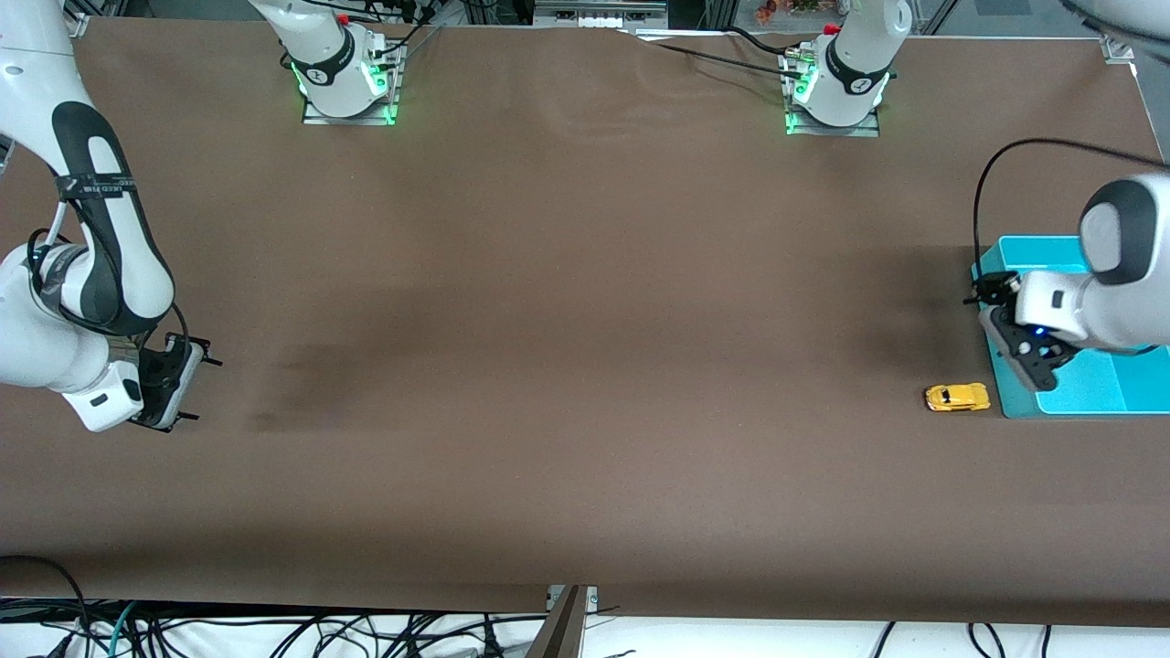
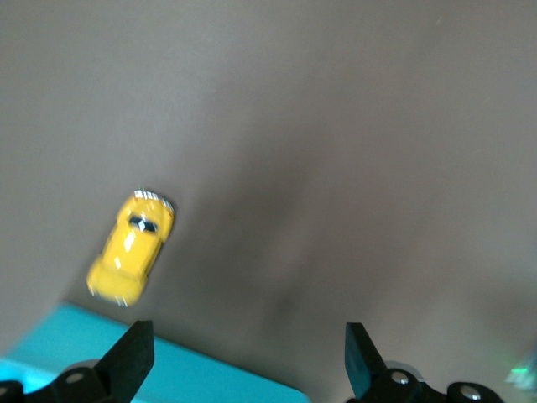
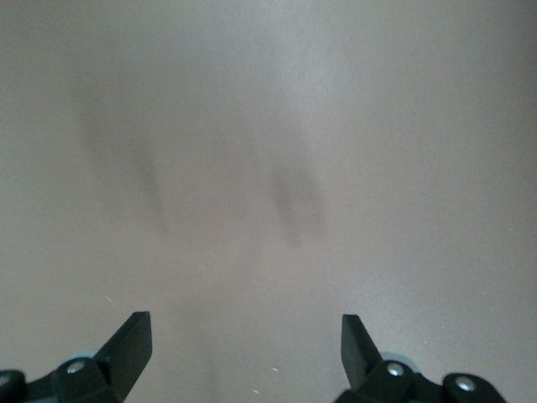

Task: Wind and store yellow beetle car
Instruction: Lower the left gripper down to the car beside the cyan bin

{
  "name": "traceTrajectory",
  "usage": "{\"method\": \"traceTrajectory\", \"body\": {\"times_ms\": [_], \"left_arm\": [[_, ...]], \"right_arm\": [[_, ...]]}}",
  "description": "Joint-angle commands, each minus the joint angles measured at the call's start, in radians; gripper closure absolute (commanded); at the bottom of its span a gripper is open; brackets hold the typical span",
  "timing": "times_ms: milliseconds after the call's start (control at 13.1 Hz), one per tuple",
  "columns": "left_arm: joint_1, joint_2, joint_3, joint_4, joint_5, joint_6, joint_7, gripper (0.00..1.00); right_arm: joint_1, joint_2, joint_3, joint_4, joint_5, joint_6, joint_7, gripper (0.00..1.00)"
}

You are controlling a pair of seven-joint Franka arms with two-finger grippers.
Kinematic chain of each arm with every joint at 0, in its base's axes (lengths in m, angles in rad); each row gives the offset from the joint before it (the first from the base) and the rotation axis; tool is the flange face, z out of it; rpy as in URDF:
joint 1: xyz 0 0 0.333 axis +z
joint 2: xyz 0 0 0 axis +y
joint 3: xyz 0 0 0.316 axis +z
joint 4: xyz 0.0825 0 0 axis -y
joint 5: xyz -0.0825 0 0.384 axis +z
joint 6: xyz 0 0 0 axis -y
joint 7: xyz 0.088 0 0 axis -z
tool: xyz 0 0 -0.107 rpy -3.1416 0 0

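Observation:
The yellow beetle car (image 1: 957, 397) stands on the brown table at the left arm's end, just beside the corner of a teal tray (image 1: 1097, 393) that is nearest the front camera. In the left wrist view the car (image 2: 132, 246) lies on the cloth next to the tray's edge (image 2: 168, 378). My left gripper (image 1: 1036, 358) moves over that edge of the tray, high above the table, beside the car, open and empty (image 2: 247, 336). My right gripper (image 1: 203, 390) moves at the right arm's end of the table, open and empty (image 3: 243, 332), with only bare cloth under it.
The teal tray is shallow, and its inside is partly hidden by the left arm. A black cable (image 1: 983, 183) arcs above the tray. The brown cloth (image 1: 585, 320) covers the table. Cables hang below the table's front edge (image 1: 366, 631).

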Motion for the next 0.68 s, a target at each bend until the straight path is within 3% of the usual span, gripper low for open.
{"method": "traceTrajectory", "body": {"times_ms": [0,380,609], "left_arm": [[0.032,0.103,-0.003,0.018,-0.015,0.133,0.190,0.00],[0.080,0.222,0.001,0.001,-0.012,0.423,0.475,0.00],[0.089,0.254,0.000,-0.002,-0.013,0.486,0.523,0.00]], "right_arm": [[0.037,-0.060,0.000,0.001,-0.008,-0.084,0.184,0.00],[0.123,-0.155,0.001,0.010,-0.006,-0.219,0.606,0.00],[0.175,-0.178,0.001,0.080,-0.003,-0.355,0.875,0.00]]}}
